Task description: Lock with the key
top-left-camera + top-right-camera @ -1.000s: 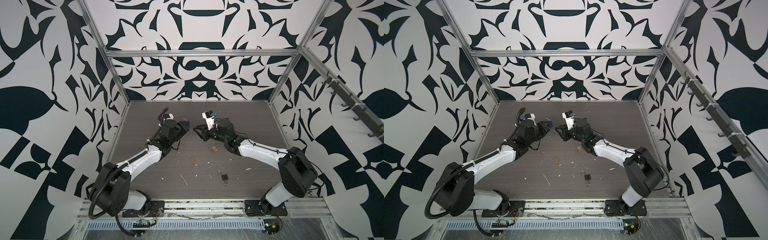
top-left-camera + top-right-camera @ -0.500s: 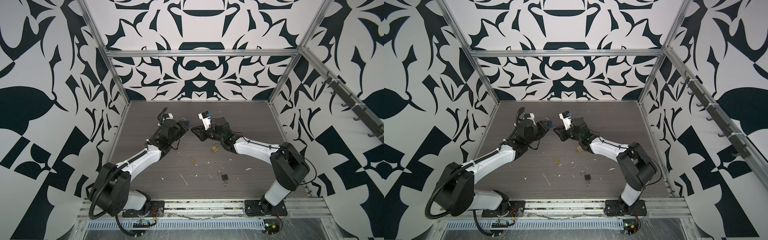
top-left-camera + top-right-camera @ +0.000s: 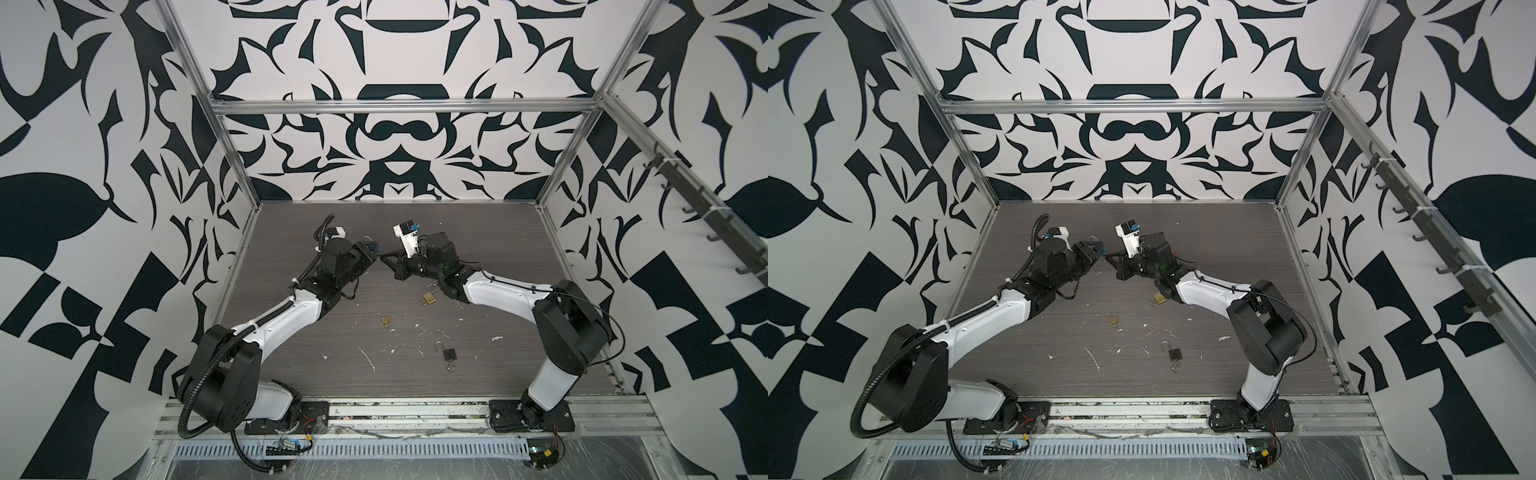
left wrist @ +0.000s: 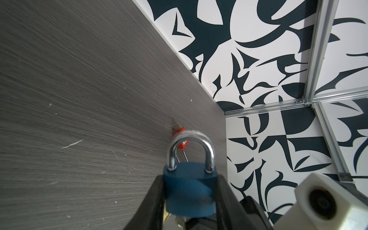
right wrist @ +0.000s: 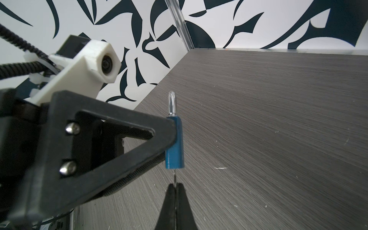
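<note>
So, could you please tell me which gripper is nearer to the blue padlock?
Left. The left gripper holds the blue padlock, jaws clamped on its body; the right gripper sits just off its base, shut on the key sticking out of it.

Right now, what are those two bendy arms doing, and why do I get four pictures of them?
They are two robot arms, each ending in a pincer. Two pictures look down from above on the whole table; the other two come from small cameras on the arms' wrists. The left pincer grips a blue padlock by its sides; its metal loop looks closed. The right pincer is pinched shut on a thin key that sticks out of the padlock's bottom. On the table lie two gold padlocks and one black padlock.
</note>
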Robot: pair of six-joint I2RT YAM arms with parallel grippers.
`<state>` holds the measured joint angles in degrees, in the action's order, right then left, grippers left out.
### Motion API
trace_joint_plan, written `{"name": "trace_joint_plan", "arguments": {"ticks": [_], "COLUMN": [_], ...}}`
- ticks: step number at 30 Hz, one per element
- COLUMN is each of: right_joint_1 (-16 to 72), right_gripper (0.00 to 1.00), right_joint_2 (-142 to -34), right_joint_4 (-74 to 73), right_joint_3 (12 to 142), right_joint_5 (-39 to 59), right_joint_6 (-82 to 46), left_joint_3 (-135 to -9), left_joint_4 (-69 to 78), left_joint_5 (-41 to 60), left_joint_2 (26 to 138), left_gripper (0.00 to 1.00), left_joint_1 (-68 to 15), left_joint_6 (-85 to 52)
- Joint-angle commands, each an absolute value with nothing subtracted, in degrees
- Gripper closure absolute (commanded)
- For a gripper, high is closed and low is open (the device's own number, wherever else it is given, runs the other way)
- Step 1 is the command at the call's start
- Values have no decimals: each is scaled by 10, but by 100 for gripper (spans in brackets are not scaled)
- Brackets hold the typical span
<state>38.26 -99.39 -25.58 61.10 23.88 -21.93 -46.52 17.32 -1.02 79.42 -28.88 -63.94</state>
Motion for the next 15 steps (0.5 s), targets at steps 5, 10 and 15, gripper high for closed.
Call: {"name": "trace_joint_plan", "arguments": {"ticks": [5, 10, 15], "right_joint_1": [384, 384, 386], "right_gripper": [100, 100, 100], "right_joint_2": [-990, -984, -959], "right_joint_4": [-271, -271, -271], "right_joint_3": [631, 610, 545], "right_joint_5": [262, 273, 288], "right_joint_6": [-221, -221, -226], "left_joint_3": [-488, -504, -522], "left_joint_4": [186, 166, 141], "left_joint_5": [-3, -1, -15], "left_joint_2": [793, 795, 790], "left_gripper": [100, 100, 100], "left_joint_1": [-282, -261, -209], "left_joint_6": [-652, -655, -659]}}
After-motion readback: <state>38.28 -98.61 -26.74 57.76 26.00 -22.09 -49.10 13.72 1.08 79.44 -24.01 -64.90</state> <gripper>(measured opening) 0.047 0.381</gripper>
